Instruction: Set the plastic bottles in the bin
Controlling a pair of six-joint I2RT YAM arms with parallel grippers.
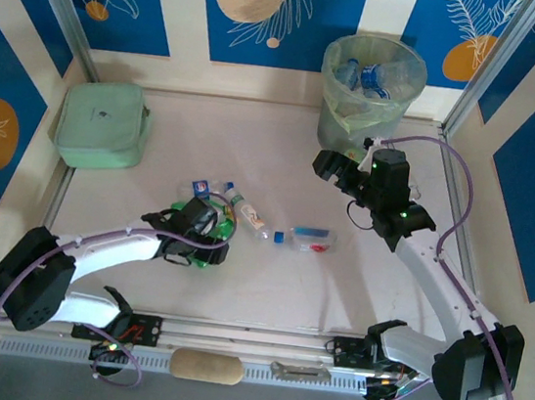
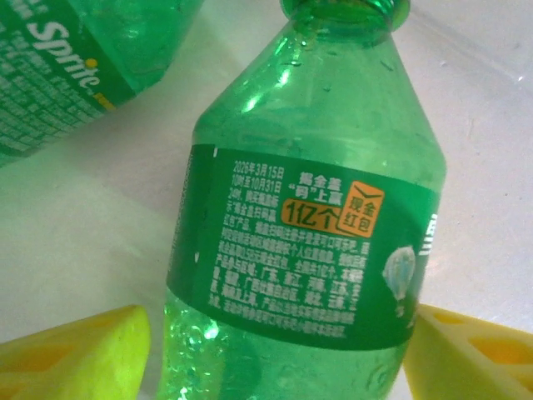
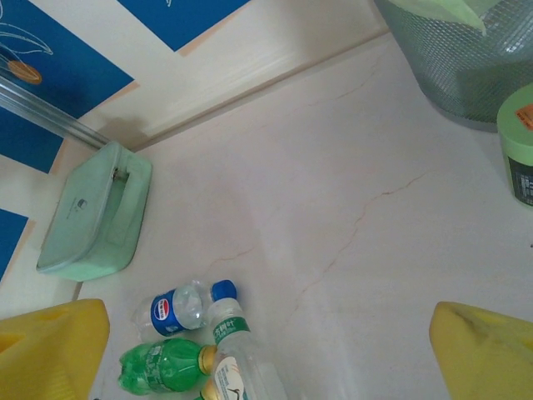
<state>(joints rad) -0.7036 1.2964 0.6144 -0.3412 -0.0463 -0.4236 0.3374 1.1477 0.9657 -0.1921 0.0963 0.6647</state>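
A green plastic bottle (image 2: 308, 250) with a dark green label lies between the yellow fingers (image 2: 75, 358) of my left gripper (image 2: 279, 367). A thin gap shows at the left pad, and the right pad is at the bottle's side. A second green Sprite bottle (image 2: 75, 58) lies beside it. In the top view the left gripper (image 1: 202, 229) is low over these green bottles. Loose on the table are a Pepsi bottle (image 3: 179, 308), a clear green-banded bottle (image 1: 246, 215) and a blue-capped clear bottle (image 1: 307, 238). My right gripper (image 1: 334, 169) hangs open with nothing in it, in front of the bin (image 1: 371, 85), which holds bottles.
A mint-green pouch (image 1: 100, 124) lies at the back left by the wall. A short dark container with a green top (image 3: 518, 154) stands by the bin's foot (image 3: 466, 58). Walls close in the table at the back and on both sides.
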